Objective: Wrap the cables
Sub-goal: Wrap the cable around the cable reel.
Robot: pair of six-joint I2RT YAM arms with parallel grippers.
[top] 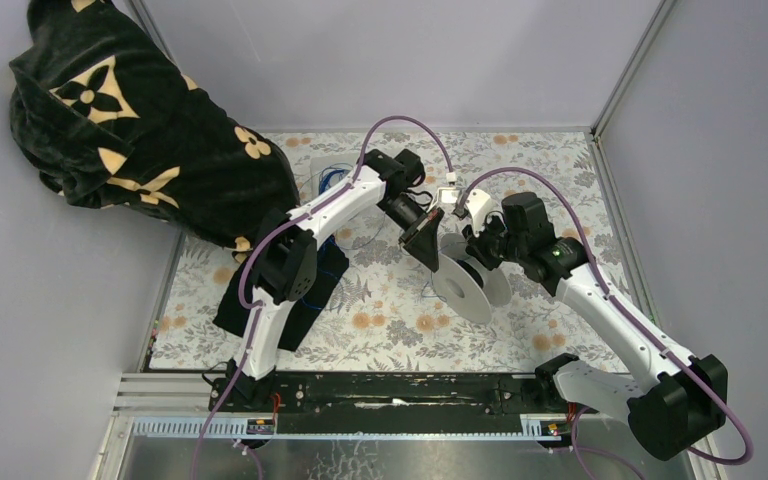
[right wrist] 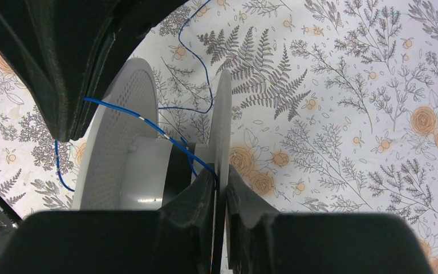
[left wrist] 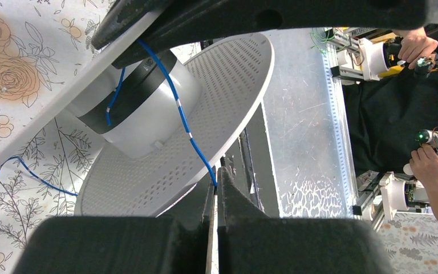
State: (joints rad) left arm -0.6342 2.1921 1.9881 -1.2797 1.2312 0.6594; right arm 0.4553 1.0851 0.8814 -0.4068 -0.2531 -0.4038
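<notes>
A white spool (top: 463, 288) with perforated flanges stands on edge at the table's middle. My right gripper (top: 480, 252) is shut on the thin rim of one flange (right wrist: 222, 114), as the right wrist view (right wrist: 221, 180) shows. My left gripper (top: 423, 240) is beside the spool, shut on a thin blue cable (left wrist: 179, 111) at its jaw tips (left wrist: 217, 182). The cable runs from there past the spool's hub (left wrist: 148, 114), which has a black band, to my right gripper's jaw tips. It shows in the right wrist view (right wrist: 142, 117) too. More loose cable (right wrist: 202, 63) trails on the cloth, with loops (top: 332, 180) at the back.
A black patterned garment (top: 130, 120) is heaped at the back left. A dark cloth (top: 300, 295) lies under the left arm. A small white camera mount sits on the left arm's wrist. Grey walls enclose the floral tablecloth (top: 380, 330). People's hands (left wrist: 428, 165) show beyond the near edge.
</notes>
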